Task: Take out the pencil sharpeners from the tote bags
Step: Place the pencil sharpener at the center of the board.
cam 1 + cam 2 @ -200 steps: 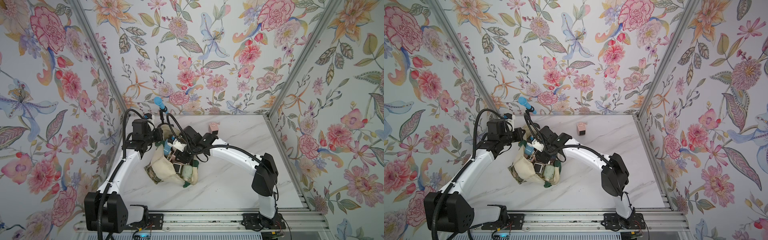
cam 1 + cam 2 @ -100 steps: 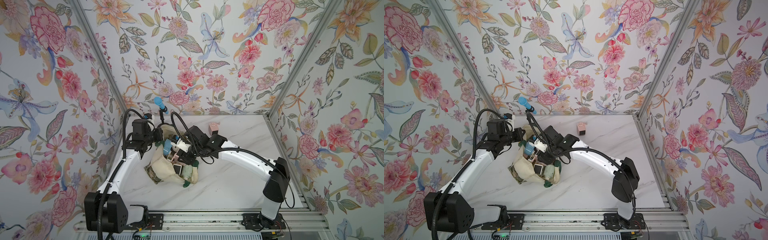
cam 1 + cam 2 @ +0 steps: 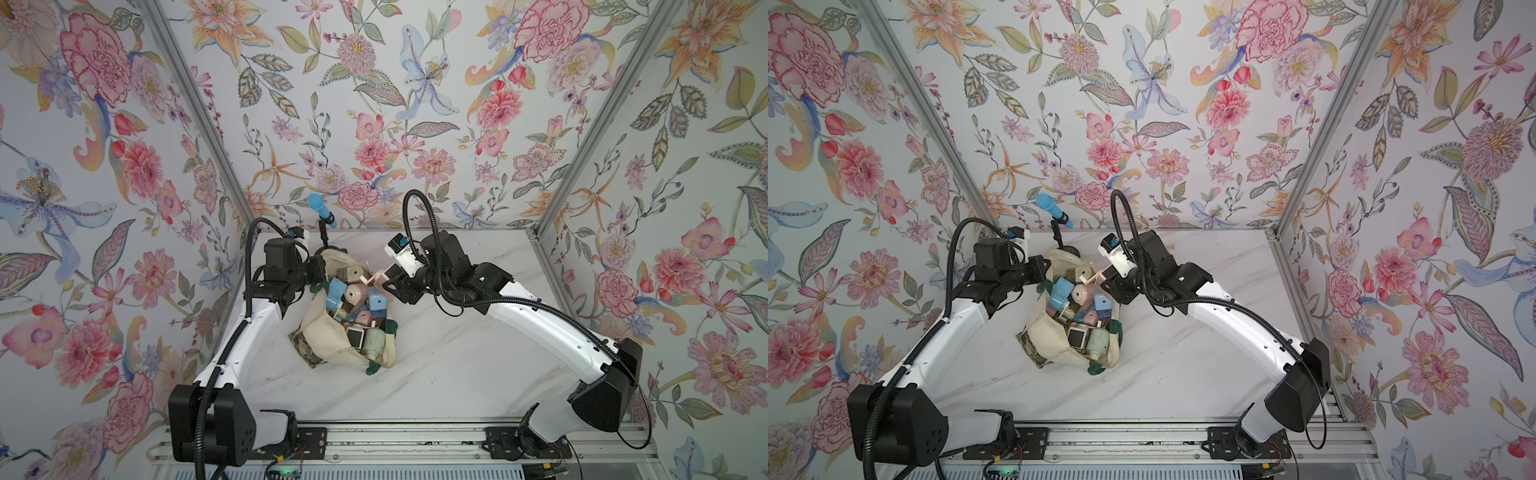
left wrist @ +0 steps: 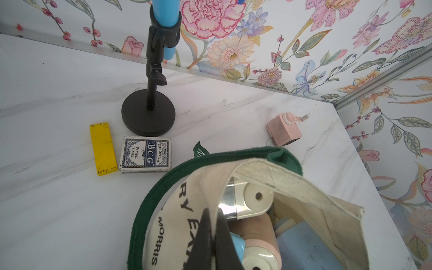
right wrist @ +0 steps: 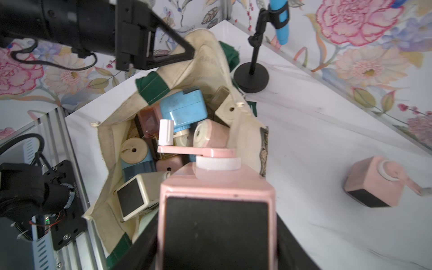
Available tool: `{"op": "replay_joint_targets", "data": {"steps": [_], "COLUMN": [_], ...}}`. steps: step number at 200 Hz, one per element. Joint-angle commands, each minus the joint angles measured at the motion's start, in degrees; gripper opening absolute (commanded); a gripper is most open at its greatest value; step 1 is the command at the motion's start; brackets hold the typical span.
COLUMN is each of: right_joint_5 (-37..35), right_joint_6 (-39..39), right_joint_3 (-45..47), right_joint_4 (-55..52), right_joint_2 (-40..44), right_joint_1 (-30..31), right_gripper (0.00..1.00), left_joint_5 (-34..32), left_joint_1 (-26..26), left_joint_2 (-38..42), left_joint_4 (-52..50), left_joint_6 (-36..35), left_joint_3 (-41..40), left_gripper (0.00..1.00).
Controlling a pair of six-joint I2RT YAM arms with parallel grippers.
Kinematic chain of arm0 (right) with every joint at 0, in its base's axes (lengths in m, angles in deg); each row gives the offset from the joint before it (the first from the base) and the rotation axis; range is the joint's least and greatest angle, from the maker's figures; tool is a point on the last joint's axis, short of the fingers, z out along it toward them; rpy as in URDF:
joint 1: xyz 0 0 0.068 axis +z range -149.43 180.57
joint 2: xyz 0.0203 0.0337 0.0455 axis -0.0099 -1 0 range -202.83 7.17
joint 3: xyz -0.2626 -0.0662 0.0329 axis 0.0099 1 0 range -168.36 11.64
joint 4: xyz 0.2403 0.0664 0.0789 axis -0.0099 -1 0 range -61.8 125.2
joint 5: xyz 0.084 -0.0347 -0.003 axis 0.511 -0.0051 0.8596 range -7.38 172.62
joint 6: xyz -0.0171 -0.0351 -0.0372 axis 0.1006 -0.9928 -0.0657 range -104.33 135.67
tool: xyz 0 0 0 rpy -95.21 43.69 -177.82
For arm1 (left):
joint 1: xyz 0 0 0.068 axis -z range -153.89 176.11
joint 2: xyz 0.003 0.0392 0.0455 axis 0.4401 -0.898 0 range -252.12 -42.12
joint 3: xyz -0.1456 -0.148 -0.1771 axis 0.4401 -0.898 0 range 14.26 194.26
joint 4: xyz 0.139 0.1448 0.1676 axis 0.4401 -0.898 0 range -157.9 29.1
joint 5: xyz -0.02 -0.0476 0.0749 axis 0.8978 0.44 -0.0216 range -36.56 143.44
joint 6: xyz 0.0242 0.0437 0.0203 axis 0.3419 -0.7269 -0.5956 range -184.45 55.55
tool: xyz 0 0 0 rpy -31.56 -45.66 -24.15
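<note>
Pencil sharpeners [image 3: 353, 296] in blue, pink, cream and green fill the open mouth of a cream tote bag [image 3: 322, 336]. The bag slumps on the marble table [image 3: 457, 365], at about 10 o'clock from the table's middle in both top views.

The left gripper [image 4: 211, 224] has its jaws pressed together on the bag's cloth rim, at the bag's 11 o'clock, and holds that edge up. The dark green handle [image 4: 140, 210] loops beside it.

The right gripper [image 3: 390, 284] sits at the bag's 2 o'clock, its jaws clamped on the sides of a pink sharpener [image 5: 216, 198]. The sharpener's dark square face turns toward the wrist camera and its crank points out over the bag's mouth. It is held above the rim; whether it touches the heap below I cannot tell.

A second pink sharpener [image 5: 374, 184] sits on the table near the back wall, well apart from the bag. At the bag's 12 o'clock stands a microphone stand [image 4: 148, 114]. A card deck [image 4: 145, 155] and a yellow bar [image 4: 102, 148] lie side by side just beside its base.
</note>
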Motion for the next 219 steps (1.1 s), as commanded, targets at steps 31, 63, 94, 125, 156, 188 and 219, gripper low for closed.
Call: {"op": "replay_joint_targets", "data": {"steps": [31, 63, 94, 125, 156, 188, 219], "right_joint_5": [-3.98, -5.57, -7.13, -8.27, -9.69, -12.51, -13.22], "right_joint_6": [11.49, 15.44, 16.6, 15.93, 16.1, 15.85, 16.53], "right_joint_3": [2.98, 2.22, -0.72, -5.36, -11.85, -19.72, -25.91], "right_joint_4": [7.15, 7.64, 7.55, 7.01, 4.35, 0.01, -2.34], "right_joint_2": [1.2, -2.9, -9.58, -16.67, -24.0, -31.62, -37.33], "right_joint_1": [-15.21, -23.39, -28.05, -29.17, -30.4, -30.45, -30.28], "right_gripper": [0.24, 0.24, 0.24, 0.24, 0.24, 0.24, 0.25], "left_joint_5": [0.19, 0.09, -0.08, -0.08, -0.25, -0.38, -0.35], "left_joint_1": [-0.52, -0.55, -0.56, -0.63, -0.52, -0.61, -0.66], "left_joint_2": [1.56, 1.71, 1.74, 1.45, 1.56, 1.41, 1.46], "left_joint_4": [0.98, 1.05, 1.05, 0.96, 0.96, 0.87, 0.88], "left_joint_6": [-0.55, -0.66, -0.65, -0.63, -0.74, -0.79, -0.8], "left_joint_3": [0.07, -0.01, -0.11, 0.03, -0.05, 0.04, -0.11], "left_gripper": [0.0, 0.0, 0.0, 0.0, 0.0, 0.0, 0.0]}}
